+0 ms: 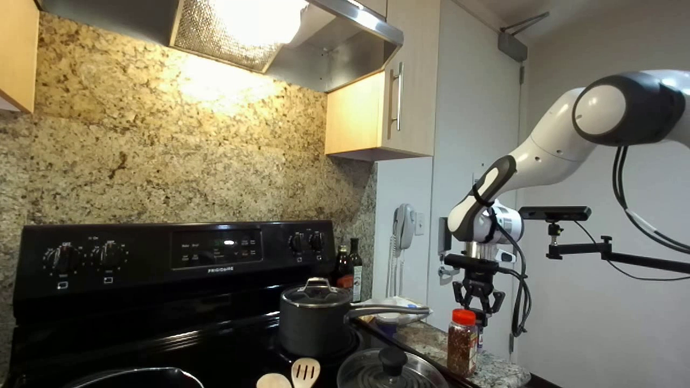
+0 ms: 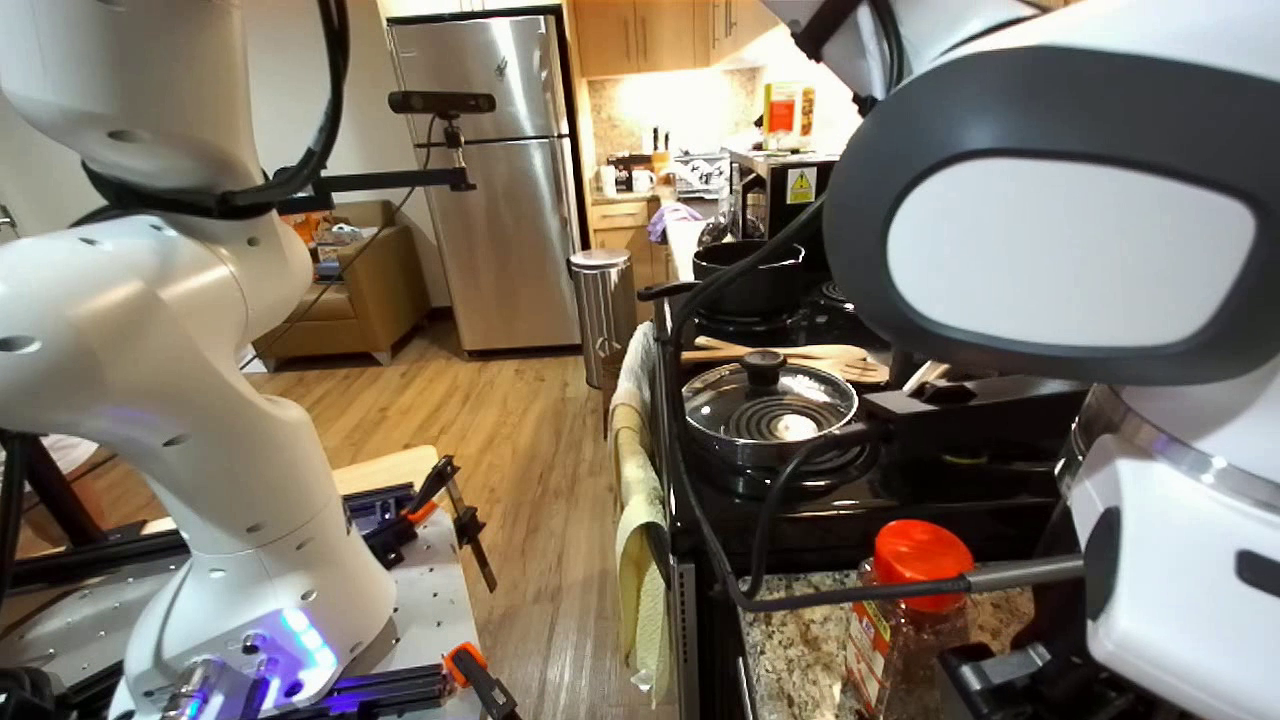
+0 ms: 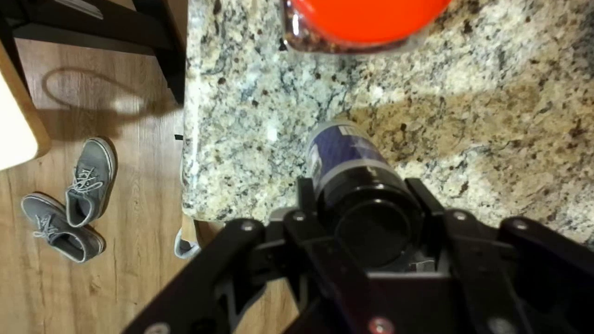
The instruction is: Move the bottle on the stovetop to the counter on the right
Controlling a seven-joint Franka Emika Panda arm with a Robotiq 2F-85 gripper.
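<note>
The bottle [image 3: 366, 190] looks smooth, its black end glossy. The bench [image 3: 250, 130] is polished stone; the stovetop [image 1: 226, 342], shiny black. The jar [image 1: 461, 350] has glossy see-through walls and a smooth red plastic cap [image 1: 463, 317]. The pot [image 1: 314, 331] is matt metal, the pot lid [image 1: 315, 298] glass. The 2 utensils [image 1: 305, 372] are wooden, the fridge [image 2: 490, 220] satin metal.

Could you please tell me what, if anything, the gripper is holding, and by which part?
In the wrist view, the gripper appears closed on the bottle, holding it by its black cap.
</note>
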